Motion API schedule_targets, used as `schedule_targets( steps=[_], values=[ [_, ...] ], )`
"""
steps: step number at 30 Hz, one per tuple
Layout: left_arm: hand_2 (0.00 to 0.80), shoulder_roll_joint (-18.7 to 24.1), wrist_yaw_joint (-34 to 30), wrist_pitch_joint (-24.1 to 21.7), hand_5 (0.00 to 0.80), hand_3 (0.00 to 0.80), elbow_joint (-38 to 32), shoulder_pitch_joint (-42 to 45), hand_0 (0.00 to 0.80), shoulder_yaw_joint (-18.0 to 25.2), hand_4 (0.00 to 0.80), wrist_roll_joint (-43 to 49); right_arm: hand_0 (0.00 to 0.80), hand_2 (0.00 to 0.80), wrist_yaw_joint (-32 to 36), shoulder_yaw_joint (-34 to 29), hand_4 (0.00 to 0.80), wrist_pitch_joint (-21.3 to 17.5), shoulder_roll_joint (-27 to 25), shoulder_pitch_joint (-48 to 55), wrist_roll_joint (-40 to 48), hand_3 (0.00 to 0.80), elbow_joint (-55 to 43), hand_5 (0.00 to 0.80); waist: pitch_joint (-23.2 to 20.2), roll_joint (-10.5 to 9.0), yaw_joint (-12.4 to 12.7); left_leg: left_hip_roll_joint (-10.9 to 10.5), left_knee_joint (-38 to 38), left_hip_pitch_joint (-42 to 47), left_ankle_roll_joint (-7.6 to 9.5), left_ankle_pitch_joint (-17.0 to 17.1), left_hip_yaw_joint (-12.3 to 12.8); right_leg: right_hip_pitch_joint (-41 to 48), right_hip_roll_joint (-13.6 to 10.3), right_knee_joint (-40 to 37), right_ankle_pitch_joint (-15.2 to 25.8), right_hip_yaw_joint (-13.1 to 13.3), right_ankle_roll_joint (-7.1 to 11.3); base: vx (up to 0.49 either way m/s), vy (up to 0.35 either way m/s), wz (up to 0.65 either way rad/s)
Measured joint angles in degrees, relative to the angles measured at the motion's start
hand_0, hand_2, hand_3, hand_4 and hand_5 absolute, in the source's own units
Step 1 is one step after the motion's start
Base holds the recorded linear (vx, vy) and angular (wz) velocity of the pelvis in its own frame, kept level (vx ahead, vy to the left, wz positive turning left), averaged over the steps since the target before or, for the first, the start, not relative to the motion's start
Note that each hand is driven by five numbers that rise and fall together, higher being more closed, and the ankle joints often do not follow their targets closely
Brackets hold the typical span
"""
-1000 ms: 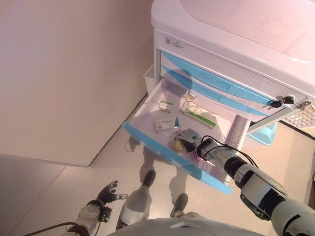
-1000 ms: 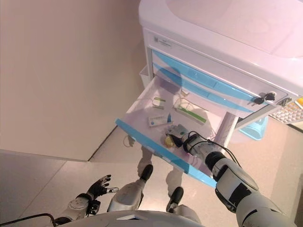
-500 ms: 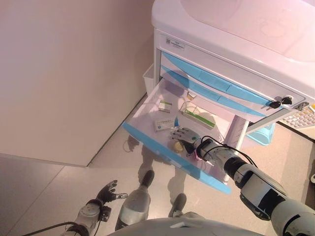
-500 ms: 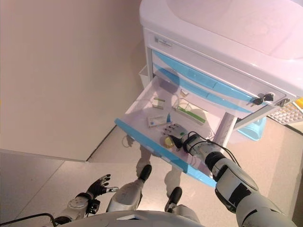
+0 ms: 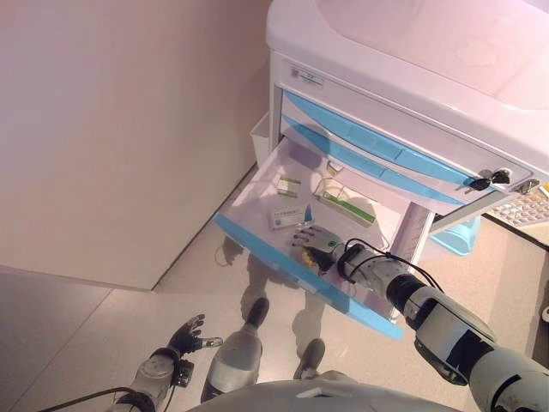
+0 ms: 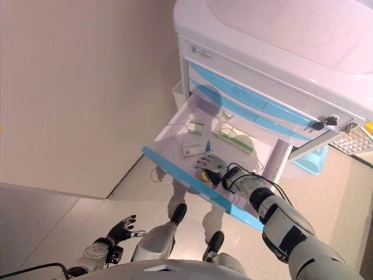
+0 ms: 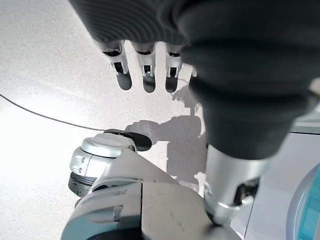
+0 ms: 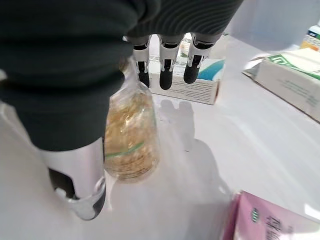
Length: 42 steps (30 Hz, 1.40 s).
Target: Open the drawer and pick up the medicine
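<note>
The white drawer with a blue front point(image 5: 283, 266) stands pulled out from the cart. On its floor lies a clear bag of yellowish medicine point(image 8: 131, 137). My right hand point(image 5: 316, 245) hovers low over that bag, open, with straight fingers point(image 8: 166, 72) reaching past it and the thumb beside it. A white and blue box point(image 5: 285, 217) lies just beyond the fingertips, a green and white box point(image 5: 347, 206) further back, and a small box point(image 5: 289, 184) near the rear. My left hand point(image 5: 187, 335) hangs open down by the floor.
Above the pulled-out drawer the cart has closed blue-fronted drawers and a key in its lock point(image 5: 480, 182). A white bin point(image 5: 262, 137) hangs on the cart's left side, next to the wall. A pink box point(image 8: 270, 222) lies in the drawer near my wrist.
My right hand has slid left and toward the drawer's front, from beside the yellowish bag to over it, with its fingers stretched out. The left hand has not moved.
</note>
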Motion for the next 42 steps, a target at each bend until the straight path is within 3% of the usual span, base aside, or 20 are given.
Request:
schedule_targets(
  steps=[9,10,11,13,15,16,18,19,35,38,41,42],
  values=[
    [0.0,0.0,0.0,0.0,0.0,0.0,0.0,0.0,0.0,0.0,0.0,0.0,0.0,0.0,0.0,0.4,0.0,0.0,0.0,0.0,0.0,0.0,0.0,0.0,0.0,0.05,0.0,0.0,0.0,0.0,0.0,0.0,0.0,0.1,0.0,0.0,0.0,0.0,0.0,0.0,0.0,0.0],
    [0.0,0.0,0.0,0.0,0.0,0.0,0.0,0.0,0.0,0.0,0.0,0.0,0.041,0.041,0.0,0.5,0.041,0.0,0.0,0.0,0.0,0.041,0.0,0.041,0.0,0.05,0.1,0.0,0.0,0.0,0.0,0.0,0.0,0.1,0.0,0.0,0.0,0.0,-0.01,0.0,0.0,0.0],
    [0.0,0.0,0.0,0.0,0.0,0.0,0.0,0.0,0.0,0.0,0.0,0.0,0.0,0.0,0.0,0.5,0.0,0.0,0.0,0.0,0.0,0.0,0.0,0.0,0.0,0.06,0.0,0.0,0.0,0.0,0.0,0.0,0.0,0.1,0.0,0.0,0.0,0.0,0.0,0.0,0.0,0.0],
    [0.0,0.0,0.0,0.0,0.0,0.0,0.0,0.0,0.0,0.0,0.0,0.0,0.0,0.0,0.0,0.5,0.0,0.0,0.0,0.0,0.0,0.0,0.0,0.0,-0.1,0.08,0.0,0.0,0.0,0.0,0.0,0.0,0.0,0.1,0.0,0.0,0.0,0.0,-0.01,0.0,0.0,0.0],
    [0.0,0.0,0.0,0.0,0.0,0.0,0.0,0.0,0.0,0.0,0.0,0.0,0.122,0.122,0.0,0.5,0.122,0.0,0.0,0.0,0.0,0.122,0.0,0.122,-0.1,0.09,0.0,0.0,0.0,0.0,0.0,0.0,0.0,0.1,0.0,0.0,0.0,0.0,-0.01,0.0,0.0,0.0],
    [0.0,0.0,0.0,0.0,0.0,0.0,0.0,0.0,0.0,0.0,0.0,0.0,0.467,0.467,0.1,0.5,0.467,0.1,0.0,0.0,0.0,0.467,0.0,0.467,-0.1,0.1,0.1,0.0,0.0,0.0,0.0,0.0,0.0,0.1,0.0,0.0,0.0,0.0,-0.01,0.0,0.0,0.0],
    [0.0,0.0,0.0,0.0,0.0,0.0,0.0,0.0,0.0,0.0,0.0,0.0,0.737,0.737,0.1,0.5,0.737,0.1,0.0,0.0,0.0,0.737,0.0,0.737,-0.1,0.1,0.1,0.0,0.0,0.1,0.0,0.0,0.0,0.1,0.0,0.0,0.0,0.0,-0.01,0.0,0.0,0.0],
    [0.0,0.0,0.0,0.0,0.0,0.0,0.0,0.0,0.0,0.0,0.0,0.0,0.8,0.8,0.2,0.5,0.8,0.2,0.0,0.0,0.0,0.8,0.0,0.8,-0.1,0.11,0.1,0.0,0.0,0.1,0.0,0.0,0.0,0.1,0.0,0.0,0.0,0.0,-0.01,0.0,0.0,0.0],
    [0.0,0.0,0.0,0.0,0.0,0.0,0.0,0.0,0.0,0.0,0.0,0.1,0.8,0.8,0.5,0.7,0.8,0.4,-0.4,0.2,0.0,0.8,-1.0,0.8,-0.2,0.16,0.1,0.0,0.0,0.2,0.0,0.0,0.0,0.2,0.0,0.0,0.0,0.0,-0.01,0.0,0.0,0.0],
    [0.0,0.0,0.0,0.5,0.0,0.0,-0.2,0.1,0.0,0.6,0.0,0.1,0.8,0.8,3.7,1.7,0.8,0.2,-3.8,0.4,0.2,0.8,-8.3,0.8,-0.2,0.11,-0.3,0.0,0.0,0.2,0.0,0.0,0.1,0.2,0.0,0.0,0.1,0.1,-0.14,0.0,0.0,0.0],
    [0.0,0.1,0.0,2.1,0.0,0.0,-1.3,0.7,0.0,2.4,0.0,0.1,0.8,0.8,11.2,1.6,0.8,0.8,-10.8,0.3,5.4,0.8,-23.3,0.8,-0.3,-0.27,-0.9,0.0,0.0,0.7,0.03,-0.1,0.6,0.3,0.0,0.0,0.2,0.8,-0.24,0.02,0.026,-0.09],
    [0.0,0.1,0.0,2.3,0.0,0.0,-1.7,0.9,0.0,2.9,0.0,0.1,0.8,0.8,14.7,1.3,0.8,1.3,-13.9,0.3,9.1,0.8,-29.8,0.8,-0.5,-0.52,-1.2,0.1,0.0,1.0,0.07,-0.2,1.1,0.4,0.0,0.0,0.2,2.2,-0.26,0.027,0.048,-0.2]
  ],
)
